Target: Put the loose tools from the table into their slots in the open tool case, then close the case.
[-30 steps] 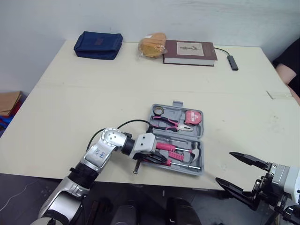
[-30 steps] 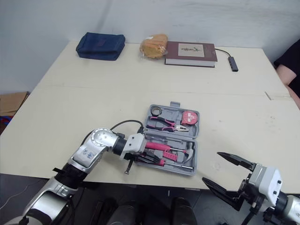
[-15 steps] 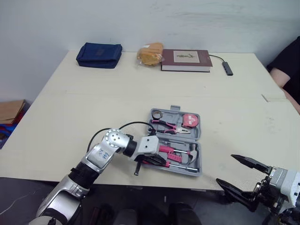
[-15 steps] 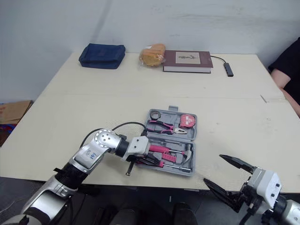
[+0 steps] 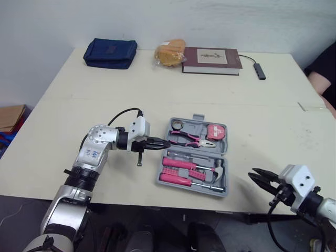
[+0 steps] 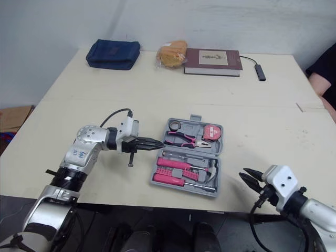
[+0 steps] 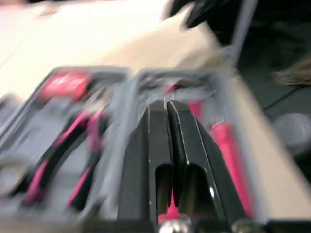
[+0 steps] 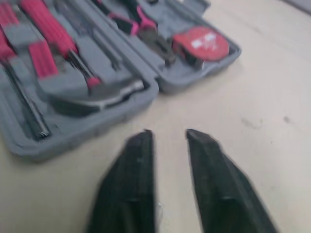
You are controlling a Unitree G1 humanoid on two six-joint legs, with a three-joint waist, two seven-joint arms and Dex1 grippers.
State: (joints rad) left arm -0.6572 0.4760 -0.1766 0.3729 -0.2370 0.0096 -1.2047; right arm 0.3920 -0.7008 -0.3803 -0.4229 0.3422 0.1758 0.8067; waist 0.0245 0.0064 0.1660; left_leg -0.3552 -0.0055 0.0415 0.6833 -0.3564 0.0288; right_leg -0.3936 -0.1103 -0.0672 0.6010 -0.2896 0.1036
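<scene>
Case open near front edge, both grippers empty.
The tool case point(image 5: 195, 153) lies open at the middle of the table point(image 5: 68, 115), close to its front edge. Its far half holds the pliers point(image 5: 192, 139) and the tape measure point(image 5: 216, 131); its near half holds the pink-handled screwdrivers point(image 5: 178, 164) and the hammer point(image 5: 218, 173). The left gripper point(image 5: 165, 143) points at the case's left side, tips just beside its rim. Its fingers point(image 7: 158, 145) look pressed together with nothing between them, though the left wrist view is blurred. The right gripper point(image 5: 254, 175) sits at the front edge to the right of the case, apart from it. Its fingers point(image 8: 141, 150) are parted by a narrow gap and hold nothing. A blue pouch point(image 5: 110, 51) and a book point(image 5: 212, 59) lie along the far edge.
</scene>
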